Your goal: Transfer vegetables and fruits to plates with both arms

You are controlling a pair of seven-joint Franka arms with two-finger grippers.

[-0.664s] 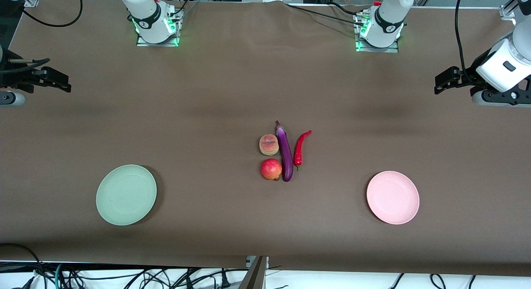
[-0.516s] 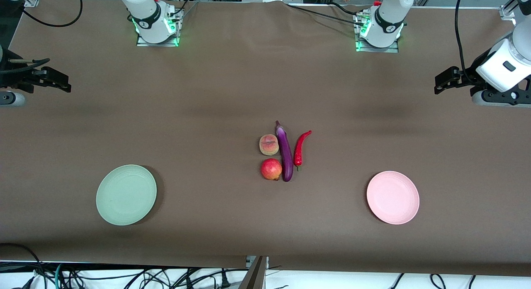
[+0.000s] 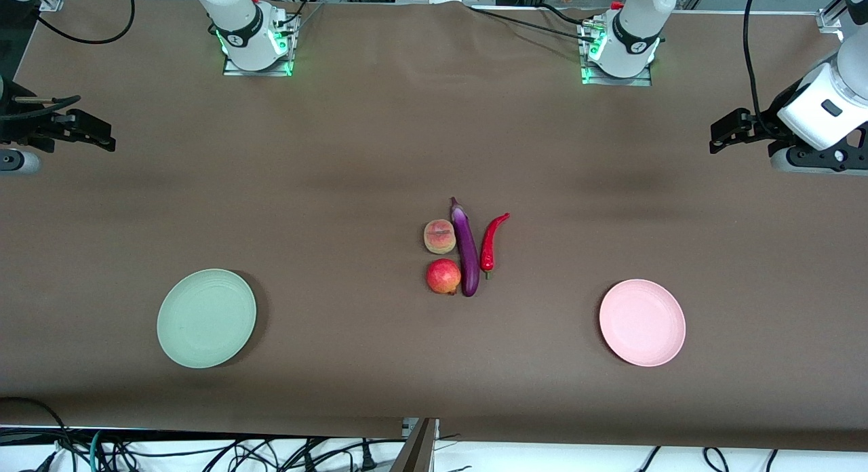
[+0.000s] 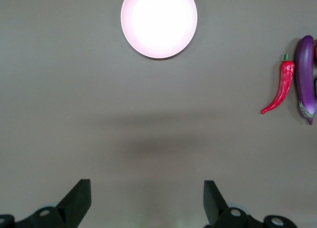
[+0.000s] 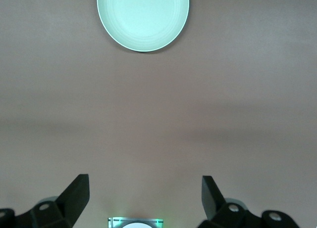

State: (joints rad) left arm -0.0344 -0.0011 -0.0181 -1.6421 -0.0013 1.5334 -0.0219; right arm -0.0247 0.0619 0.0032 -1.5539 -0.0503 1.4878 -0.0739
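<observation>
Four items lie together mid-table: a peach (image 3: 439, 236), a red pomegranate-like fruit (image 3: 443, 276) nearer the camera, a purple eggplant (image 3: 465, 248) beside both, and a red chili pepper (image 3: 492, 241) on the eggplant's left-arm side. The pale green plate (image 3: 206, 318) is bare toward the right arm's end, the pale pink plate (image 3: 642, 322) bare toward the left arm's end. My left gripper (image 3: 717, 136) hangs open over the table's end, with the pink plate (image 4: 159, 21), chili (image 4: 280, 89) and eggplant (image 4: 306, 74) in its view. My right gripper (image 3: 108, 138) hangs open over the other end, seeing the green plate (image 5: 143, 18).
The two arm bases (image 3: 256, 45) (image 3: 620, 48) with green lights stand along the table's edge farthest from the camera. Loose cables (image 3: 203, 451) hang below the near edge. Brown cloth (image 3: 339, 187) covers the whole table.
</observation>
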